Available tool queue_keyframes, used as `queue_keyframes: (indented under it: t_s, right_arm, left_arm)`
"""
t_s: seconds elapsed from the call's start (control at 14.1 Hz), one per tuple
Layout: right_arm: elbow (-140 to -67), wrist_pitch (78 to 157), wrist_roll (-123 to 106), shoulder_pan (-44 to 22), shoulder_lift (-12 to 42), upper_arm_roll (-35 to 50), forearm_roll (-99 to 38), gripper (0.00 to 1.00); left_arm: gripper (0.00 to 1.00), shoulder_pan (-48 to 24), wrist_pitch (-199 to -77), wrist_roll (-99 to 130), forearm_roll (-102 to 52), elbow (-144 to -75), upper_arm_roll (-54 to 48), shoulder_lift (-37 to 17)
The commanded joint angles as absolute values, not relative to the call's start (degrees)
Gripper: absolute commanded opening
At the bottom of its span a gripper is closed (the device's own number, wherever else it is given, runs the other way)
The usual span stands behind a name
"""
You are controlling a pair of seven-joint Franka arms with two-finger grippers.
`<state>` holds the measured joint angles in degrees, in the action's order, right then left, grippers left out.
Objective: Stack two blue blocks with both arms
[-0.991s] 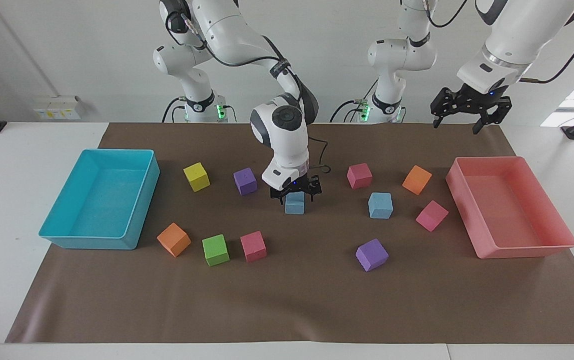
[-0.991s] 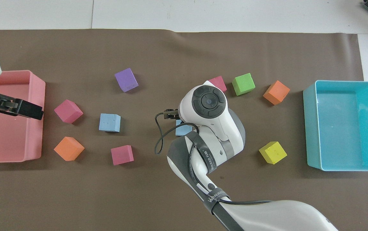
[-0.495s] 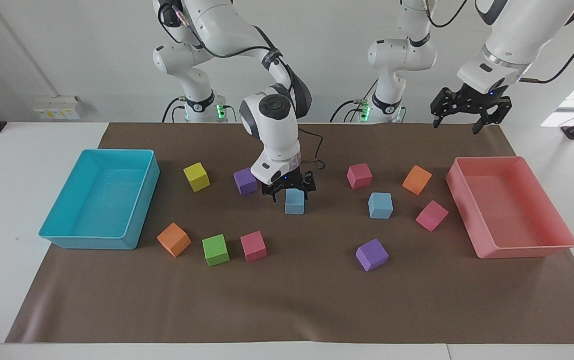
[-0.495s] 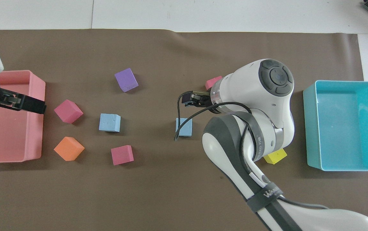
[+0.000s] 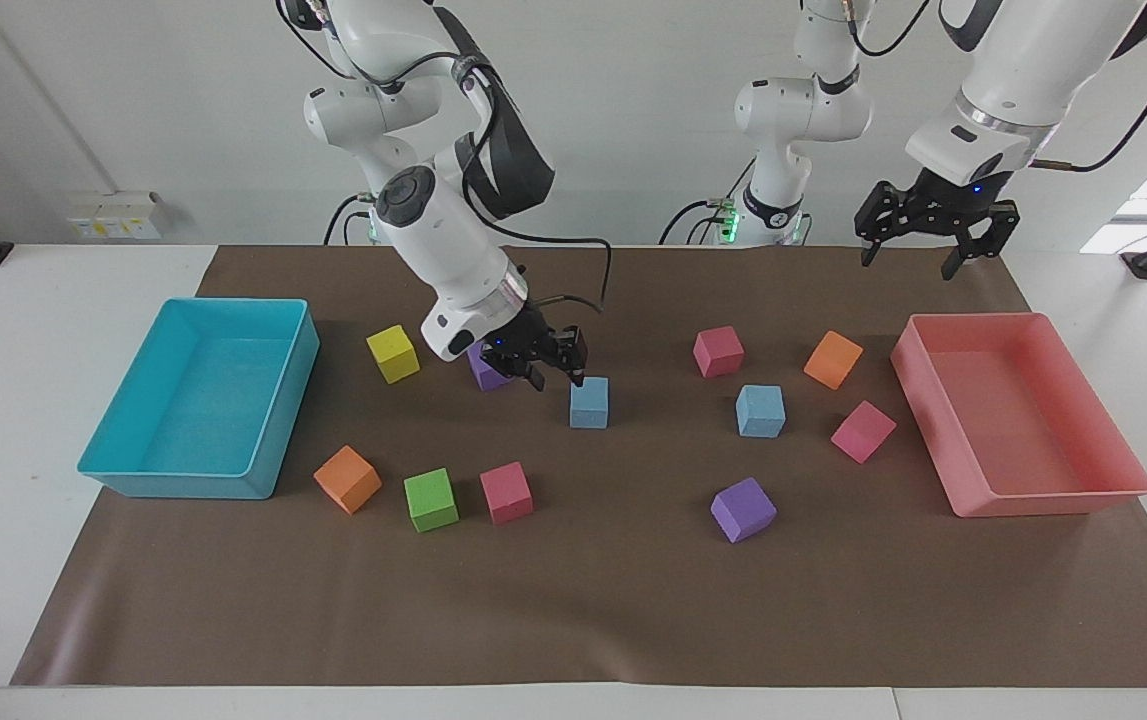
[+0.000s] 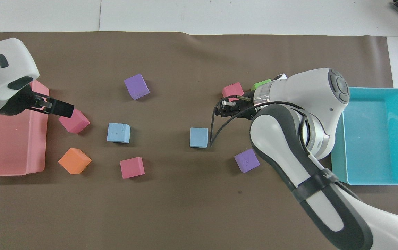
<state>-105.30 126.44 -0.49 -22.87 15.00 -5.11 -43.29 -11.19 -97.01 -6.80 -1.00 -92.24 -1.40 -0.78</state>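
Two blue blocks lie apart on the brown mat, both flat on it. One blue block [image 5: 589, 403] [image 6: 199, 137] sits mid-mat, the other [image 5: 760, 411] [image 6: 118, 132] is toward the left arm's end. My right gripper [image 5: 555, 378] [image 6: 222, 107] hangs tilted well above the mat, beside the middle block on the right arm's side. It is clear of that block and carries nothing. My left gripper [image 5: 913, 255] [image 6: 67, 110] is open and empty, held high over the pink tray's inner rim.
A turquoise tray [image 5: 133, 480] stands at the right arm's end and a pink tray [image 5: 1033, 500] at the left arm's end. Purple [image 6: 246, 160], yellow [image 5: 392, 353], orange [image 5: 833, 359], green [image 5: 430, 499] and pink [image 5: 506, 492] cubes are scattered around the blue blocks.
My right gripper rose off the middle blue block, left it on the mat and swung toward the right arm's end. The left gripper drifted slightly toward mid-table.
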Motion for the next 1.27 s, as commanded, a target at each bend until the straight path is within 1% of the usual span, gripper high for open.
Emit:
queue_keyframes:
  t_s: [0.0,0.21,0.57,0.71,0.85,0.99,1.2]
  right_arm:
    - [-110.1,127.2,-11.1,-21.3,13.4,-4.5,-53.0,0.00]
    - [-113.5,127.6,-22.0,-20.7,15.0,-4.6,-65.6,0.00]
    - [-117.1,127.6,-31.9,-19.6,17.0,-4.6,-78.2,0.00]
    - [-118.4,127.5,-34.6,-18.9,17.0,-4.6,-78.9,0.00]
    - [-120.2,126.7,-36.8,-17.9,16.3,-4.6,-78.9,0.00]
    - [-122.2,126.7,-40.7,-18.3,16.7,-4.6,-79.1,0.00]
    - [-123.1,127.2,-42.4,-18.5,16.9,-4.6,-79.7,0.00]
  left_arm:
    - [1.00,-12.6,-102.6,-6.2,-1.5,-97.6,-0.6,0.1]
    - [1.00,-13.4,-105.9,-4.2,-1.5,-101.3,-0.6,-0.1]
    - [1.00,-15.0,-114.1,-2.7,-1.4,-108.3,-0.5,-1.2]
    - [1.00,-15.1,-117.2,-2.6,-1.4,-110.9,-0.5,-1.6]
    - [1.00,-16.0,-117.9,-2.1,-1.4,-111.2,-0.5,-4.2]
    - [1.00,-17.2,-120.4,-0.4,-1.4,-111.3,-0.5,-7.3]
    - [1.00,-17.3,-123.0,1.0,-1.4,-112.4,-0.5,-9.7]
